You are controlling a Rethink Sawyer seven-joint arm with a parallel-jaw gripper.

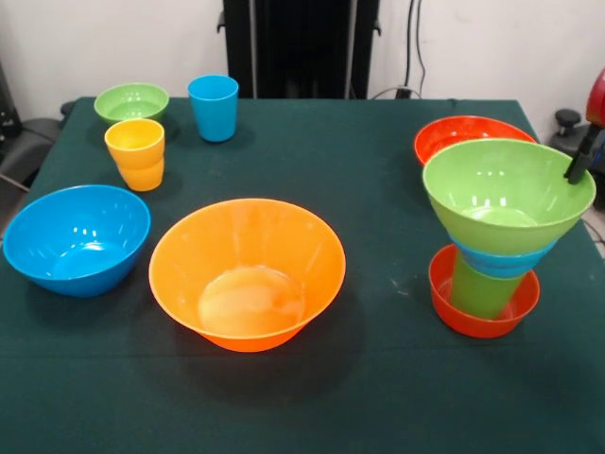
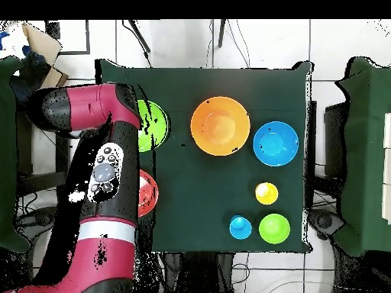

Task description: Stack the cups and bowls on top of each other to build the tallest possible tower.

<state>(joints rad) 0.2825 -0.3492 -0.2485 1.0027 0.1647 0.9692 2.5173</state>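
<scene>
While arm (image 2: pixel 114 175) reaches over tower (image 1: pixel 492 236) | fingers (image 1: pixel 579 168) at green bowl's rim | spread unclear

Bowls (image 1: pixel 248 272), cups (image 1: pixel 213 107): glossy smooth plastic; table (image 1: pixel 378 378): matt dark-green cloth.

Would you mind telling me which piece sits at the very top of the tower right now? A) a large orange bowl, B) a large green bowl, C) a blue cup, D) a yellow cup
B: in the front view the large green bowl crowns the tower, above a blue piece, a green cup and the red bowl at the base.
</scene>
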